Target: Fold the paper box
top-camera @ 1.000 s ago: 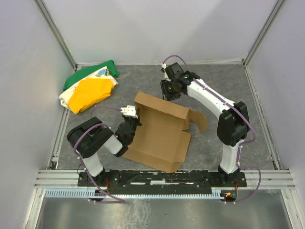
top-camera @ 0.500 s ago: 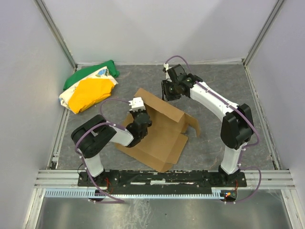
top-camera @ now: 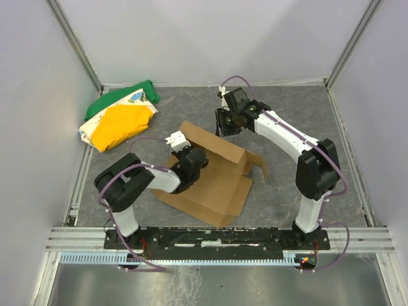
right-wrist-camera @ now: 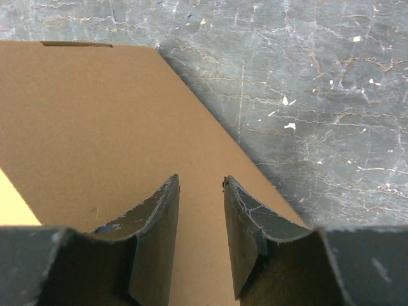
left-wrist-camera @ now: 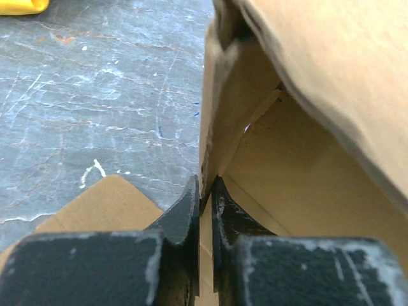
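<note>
The left gripper [left-wrist-camera: 205,191] is clenched on a thin upright flap of the plain brown cardboard paper box [top-camera: 213,182]. In the left wrist view its two dark fingers [left-wrist-camera: 185,210] pinch the flap's lower edge with almost no gap between them. In the top view that gripper [top-camera: 195,159] sits at the box's left side, centre of the frame. The left arm is folded low, its elbow at lower left, its forearm running right to the box, and the white wrist camera sits on top.

The right gripper [right-wrist-camera: 201,182] is released, its jaws partly spread with nothing between them. They are poised over a flat brown panel of the box [right-wrist-camera: 83,127], and whether the tips touch it cannot be told. Seen from above, this gripper [top-camera: 223,127] points down at the box's far raised wall. The right arm rises from its base at lower right to a dark elbow, and its long white link reaches up and left.

The box lies partly folded on the grey mottled counter [top-camera: 287,108] at mid-frame, one wall standing along its upper edge and a loose flap at its right. A green, yellow and white cloth bundle [top-camera: 118,118] lies well apart at upper left.
</note>
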